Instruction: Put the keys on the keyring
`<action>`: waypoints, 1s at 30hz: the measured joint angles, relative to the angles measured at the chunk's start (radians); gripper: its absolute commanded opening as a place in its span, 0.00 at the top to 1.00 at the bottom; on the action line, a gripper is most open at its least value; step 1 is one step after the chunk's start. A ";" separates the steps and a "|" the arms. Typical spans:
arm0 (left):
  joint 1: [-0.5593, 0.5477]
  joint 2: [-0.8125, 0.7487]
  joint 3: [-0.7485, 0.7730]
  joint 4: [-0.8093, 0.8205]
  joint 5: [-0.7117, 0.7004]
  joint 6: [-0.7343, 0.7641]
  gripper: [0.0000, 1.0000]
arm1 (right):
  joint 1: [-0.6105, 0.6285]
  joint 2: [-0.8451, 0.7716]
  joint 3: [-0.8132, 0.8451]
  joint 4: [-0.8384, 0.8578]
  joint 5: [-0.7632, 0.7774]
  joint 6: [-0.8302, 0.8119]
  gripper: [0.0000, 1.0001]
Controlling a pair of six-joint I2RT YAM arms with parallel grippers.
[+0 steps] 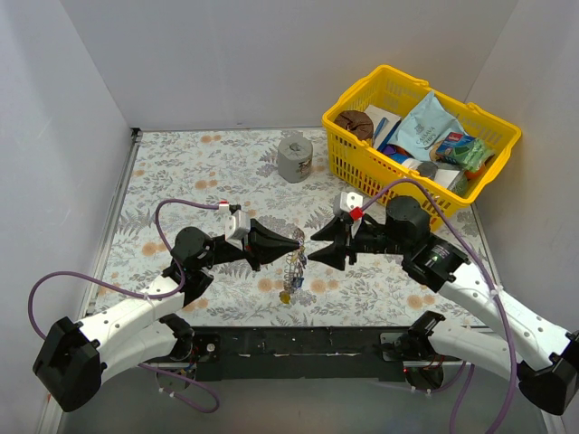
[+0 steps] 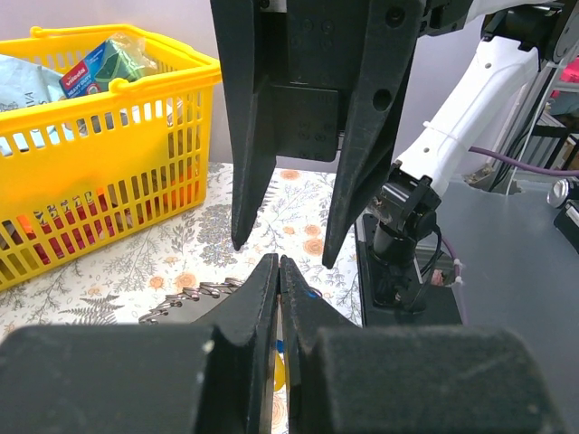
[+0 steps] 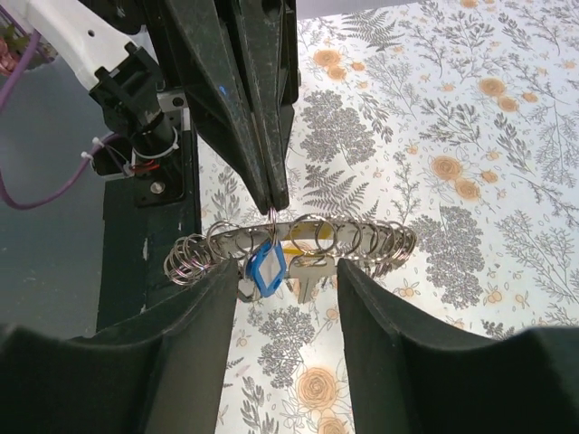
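my left claw (image 3: pixel 271 201) is clamped on the keyring (image 3: pixel 362 237), which lies crosswise just ahead of my spread right claw (image 3: pixel 288 276).

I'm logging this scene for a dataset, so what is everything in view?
keyring: one, grey metal, held over the table's near middle
keys: at least two, blue and yellow heads, hanging on the keyring
toilet paper roll: one, grey, far middle
basket: one, yellow, far right, holding packets
table: one, floral top
left gripper: black, shut on the keyring
right gripper: black, open, facing the keys
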State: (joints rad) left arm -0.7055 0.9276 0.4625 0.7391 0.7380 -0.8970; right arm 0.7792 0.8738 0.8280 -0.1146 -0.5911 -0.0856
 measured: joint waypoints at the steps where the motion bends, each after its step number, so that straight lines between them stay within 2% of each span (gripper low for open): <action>1: 0.000 0.000 0.000 0.000 0.002 0.000 1.00 | 0.000 0.004 -0.001 0.013 -0.006 0.006 0.56; 4: 0.000 0.000 0.000 0.000 0.003 0.000 1.00 | 0.000 0.022 -0.002 0.051 -0.031 0.030 0.63; 9: 0.000 0.000 0.000 0.000 0.004 0.000 1.00 | 0.000 0.066 -0.002 0.074 -0.079 0.057 0.64; 18: 0.000 0.000 0.000 0.002 0.006 -0.001 1.00 | 0.000 0.070 -0.003 0.108 -0.115 0.083 0.74; 24: 0.000 0.000 0.000 0.003 0.011 -0.002 1.00 | 0.000 0.081 -0.008 0.142 -0.128 0.108 0.99; 30: 0.000 0.000 0.000 -0.008 0.021 -0.006 1.00 | -0.004 0.101 -0.008 0.140 -0.138 0.113 0.99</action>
State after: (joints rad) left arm -0.7052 0.9279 0.4625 0.7311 0.7593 -0.9028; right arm 0.7750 0.9752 0.8204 0.0254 -0.7296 0.0269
